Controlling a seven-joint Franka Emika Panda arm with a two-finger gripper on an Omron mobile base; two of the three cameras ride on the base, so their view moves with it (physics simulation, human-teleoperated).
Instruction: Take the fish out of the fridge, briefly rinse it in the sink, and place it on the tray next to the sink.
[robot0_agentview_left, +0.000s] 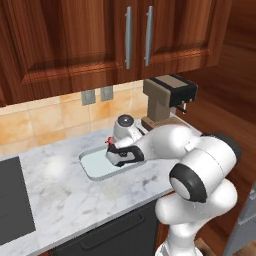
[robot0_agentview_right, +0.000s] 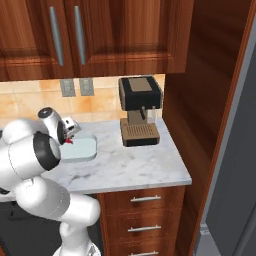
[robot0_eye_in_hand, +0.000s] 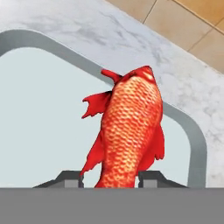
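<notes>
The red-orange fish (robot0_eye_in_hand: 129, 131) is held by its tail end between my two dark fingertips (robot0_eye_in_hand: 70, 178), and my gripper (robot0_eye_in_hand: 111, 179) is shut on it. It hangs head-down just above the pale blue-grey tray (robot0_eye_in_hand: 43, 109), near the tray's rounded far corner. In the left base view my gripper (robot0_agentview_left: 111, 148) hovers over the far right part of the tray (robot0_agentview_left: 95, 167), with a bit of the fish (robot0_agentview_left: 108, 141) showing red. From the right, the gripper (robot0_agentview_right: 70, 135) and fish (robot0_agentview_right: 67, 142) sit at the tray's (robot0_agentview_right: 82, 150) left end.
A coffee machine (robot0_agentview_left: 167, 97) stands on the marble counter right of the tray. A dark rectangle (robot0_agentview_left: 12, 200) is set into the counter at the left edge. The grey fridge (robot0_agentview_right: 235, 150) rises at the far right. Wooden cabinets hang overhead.
</notes>
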